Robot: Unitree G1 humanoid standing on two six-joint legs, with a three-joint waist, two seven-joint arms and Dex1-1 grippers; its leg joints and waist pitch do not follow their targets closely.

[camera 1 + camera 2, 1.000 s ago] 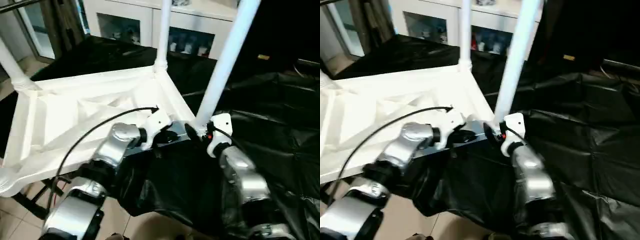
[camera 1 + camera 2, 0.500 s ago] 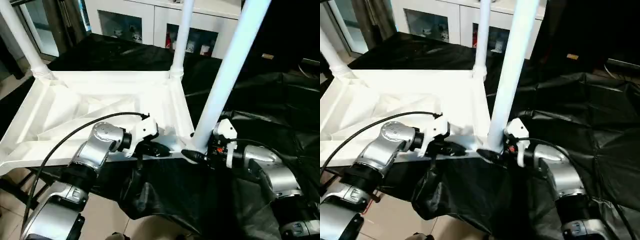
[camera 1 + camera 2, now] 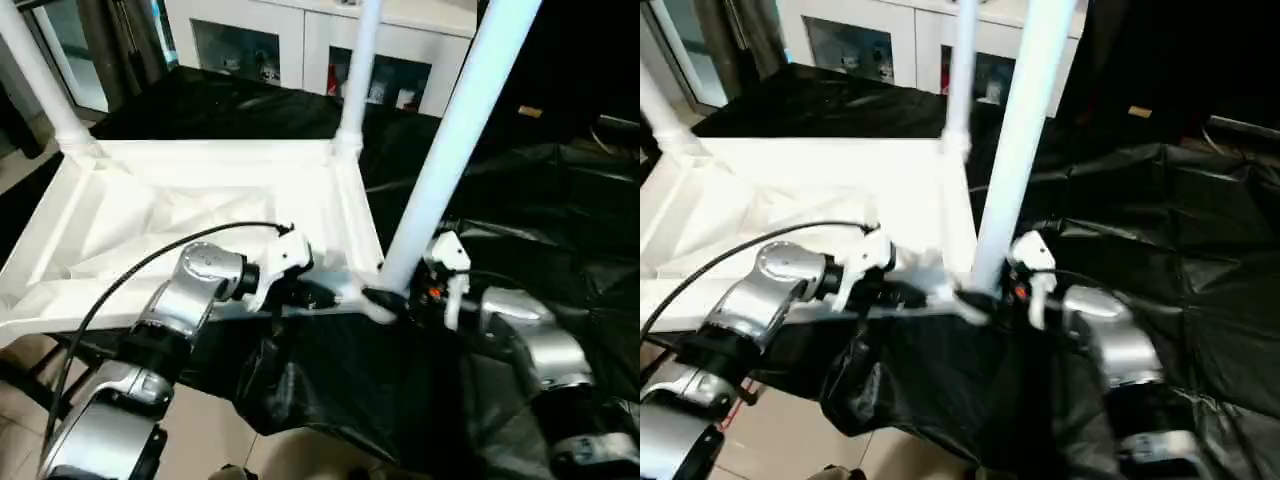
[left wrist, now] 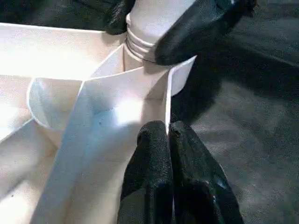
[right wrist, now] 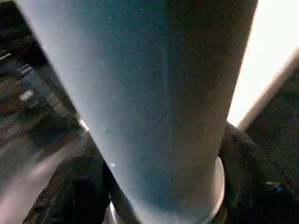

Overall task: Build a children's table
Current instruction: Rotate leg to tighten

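The right claw (image 3: 385,300) grips the base of the near right leg (image 3: 450,150) at its corner socket. The left claw (image 4: 163,140) pinches the near rim of the upturned white tabletop (image 3: 180,215); black sheeting (image 3: 540,210) lies to the right.

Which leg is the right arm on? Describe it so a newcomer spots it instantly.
Start at the upturned white tabletop on the black sheet. Three legs stand in its corners; take the leg at the nearest corner, beside the right gripper. It looks thickest and leans right.
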